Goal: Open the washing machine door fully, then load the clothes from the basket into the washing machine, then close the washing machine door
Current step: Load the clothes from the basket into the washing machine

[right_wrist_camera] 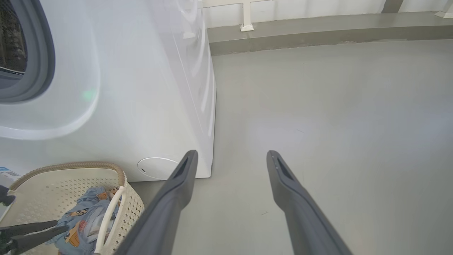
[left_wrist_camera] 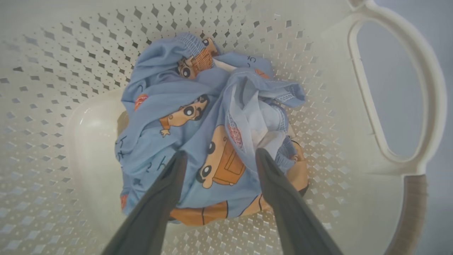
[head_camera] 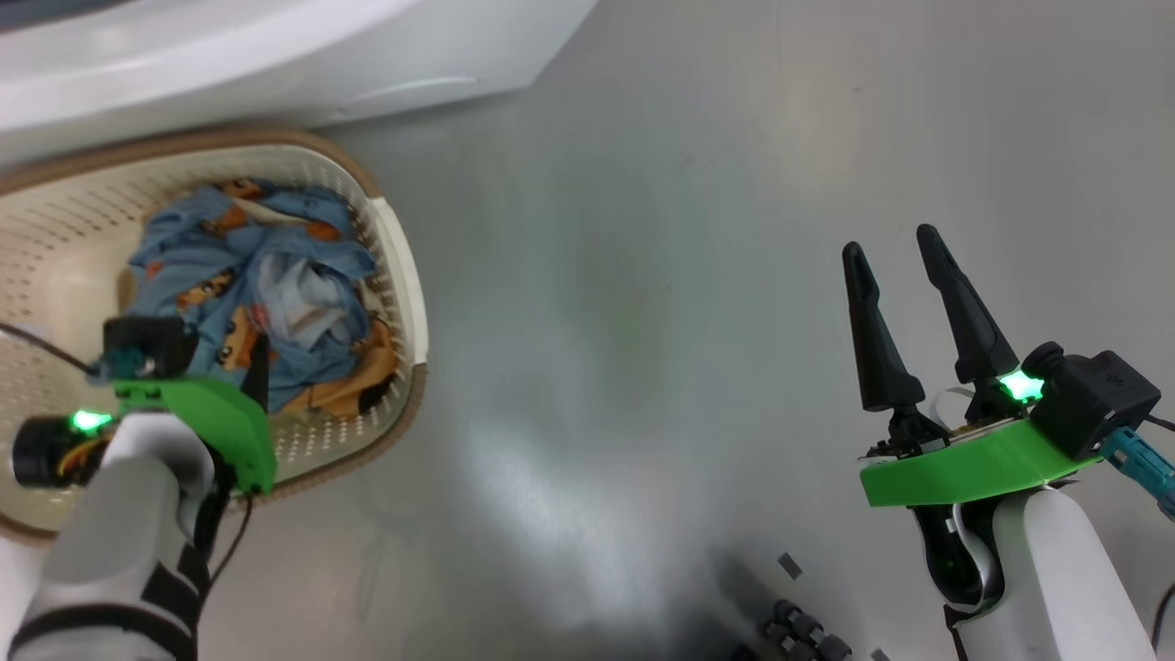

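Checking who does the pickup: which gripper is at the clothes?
The left gripper: its open fingers reach over the clothes inside the basket. The right gripper hangs open above the floor, apart from the basket.

One basket (head_camera: 408, 303), one bundle of clothes (head_camera: 266, 266) (light blue), one washing machine (head_camera: 275, 55).

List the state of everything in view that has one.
washing machine, drum mouth uncovered.
basket, upright on the floor by the washing machine, loaded.
clothes, lying bunched in the basket.
left gripper, open, fingers astride the clothes, nothing clamped.
right gripper, open, empty, above bare floor.
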Controlling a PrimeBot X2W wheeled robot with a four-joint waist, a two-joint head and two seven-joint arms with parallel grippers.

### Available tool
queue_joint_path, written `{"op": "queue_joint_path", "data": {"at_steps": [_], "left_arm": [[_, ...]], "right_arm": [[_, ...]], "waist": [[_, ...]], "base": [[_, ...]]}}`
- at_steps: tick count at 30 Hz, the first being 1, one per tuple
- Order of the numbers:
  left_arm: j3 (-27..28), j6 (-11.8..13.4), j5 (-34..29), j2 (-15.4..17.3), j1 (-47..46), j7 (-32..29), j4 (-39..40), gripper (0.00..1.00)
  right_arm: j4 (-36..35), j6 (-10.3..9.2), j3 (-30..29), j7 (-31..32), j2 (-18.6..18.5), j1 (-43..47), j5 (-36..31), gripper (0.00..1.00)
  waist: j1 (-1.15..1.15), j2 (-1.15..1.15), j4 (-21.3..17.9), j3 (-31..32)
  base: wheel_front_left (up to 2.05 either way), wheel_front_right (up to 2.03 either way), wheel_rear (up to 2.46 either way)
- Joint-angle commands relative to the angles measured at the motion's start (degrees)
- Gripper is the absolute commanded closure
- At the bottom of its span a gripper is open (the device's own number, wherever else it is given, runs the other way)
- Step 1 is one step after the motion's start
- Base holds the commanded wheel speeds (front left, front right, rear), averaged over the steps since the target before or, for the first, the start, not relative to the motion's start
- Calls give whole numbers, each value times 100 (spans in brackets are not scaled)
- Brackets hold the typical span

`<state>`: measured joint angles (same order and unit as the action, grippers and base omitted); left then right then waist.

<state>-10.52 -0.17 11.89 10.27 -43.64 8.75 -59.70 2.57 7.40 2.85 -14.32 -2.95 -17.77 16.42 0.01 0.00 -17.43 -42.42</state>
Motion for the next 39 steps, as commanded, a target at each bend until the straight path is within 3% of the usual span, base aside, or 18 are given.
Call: {"op": "queue_joint_path", "data": {"at_steps": [1, 13, 27, 28, 29, 30, 31, 39], "left_arm": [[128, 56, 4, 231, -87, -1, -40, 0], [-42, 156, -114, 506, -1071, -314, -710, 0], [-466, 266, -387, 427, -1637, -339, -1094, 0], [-507, 277, -418, 431, -1664, -313, -1109, 18], [-547, 273, -444, 430, -1687, -308, -1130, 55], [-575, 269, -457, 414, -1708, -302, -1147, 61], [-596, 286, -464, 393, -1729, -282, -1160, 100], [-594, 403, -349, 231, -1700, 104, -1217, 100]], "right_arm": [[-142, 9, 109, -68, 4, 60, 34, 0], [-328, 9, 185, -68, 6, -43, 87, 0], [-433, 9, 188, -68, 7, -82, 94, 0], [-442, 9, 183, -68, 7, -84, 90, 0], [-450, 9, 176, -68, 7, -86, 86, 0], [-455, 9, 162, -68, 7, -86, 85, 0], [-459, 9, 143, -68, 7, -86, 86, 0], [-368, 9, 48, -68, 7, -145, 210, 0]], "waist": [[-1, 0, -139, -275], [-1, 0, -258, -955], [-1, 0, -285, -1325], [-1, 0, -288, -1341], [-1, 0, -290, -1354], [-1, 0, -287, -1366], [-1, 0, -279, -1374], [-1, 0, -89, -1218]], "base": [[0, 0, 0], [0, 0, 0], [0, 0, 0], [0, 0, 0], [0, 0, 0], [0, 0, 0], [0, 0, 0], [0, 0, 0]]}}
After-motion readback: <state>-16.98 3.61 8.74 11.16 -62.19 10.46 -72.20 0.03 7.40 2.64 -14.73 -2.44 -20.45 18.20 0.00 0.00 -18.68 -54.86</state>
